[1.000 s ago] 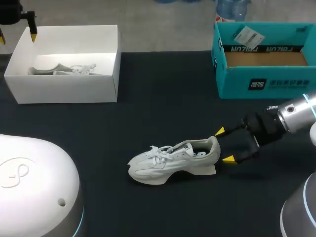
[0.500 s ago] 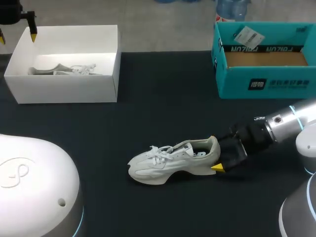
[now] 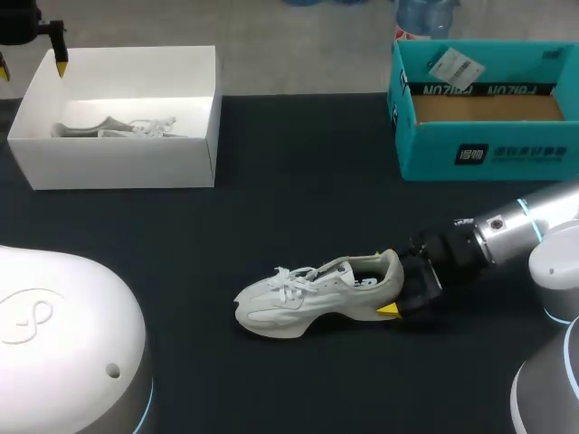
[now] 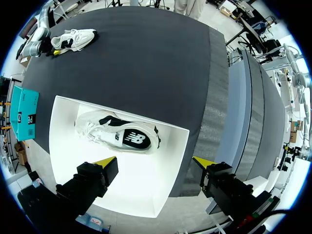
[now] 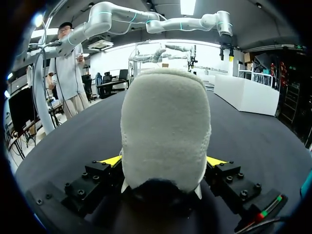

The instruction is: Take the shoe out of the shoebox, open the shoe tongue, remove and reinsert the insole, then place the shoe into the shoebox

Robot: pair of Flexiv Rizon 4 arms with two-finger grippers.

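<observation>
From three o'clock the right end effector [image 5: 164, 161] straddles a pale grey laced sneaker [image 3: 312, 291]; the left end effector [image 4: 155, 162] gapes above a white cardboard shoebox [image 4: 127, 191].

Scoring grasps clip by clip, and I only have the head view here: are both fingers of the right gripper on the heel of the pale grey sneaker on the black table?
Observer: Not yet. In the right wrist view the right gripper is open around the pale grey sneaker's heel, one yellow-tipped finger on each side.
Operator: And the left gripper?
Observer: The left wrist view shows the left gripper open above the white cardboard box, gripping nothing.
Operator: What's in that box?
Observer: A second white sneaker with black lining, standing on its sole.
</observation>
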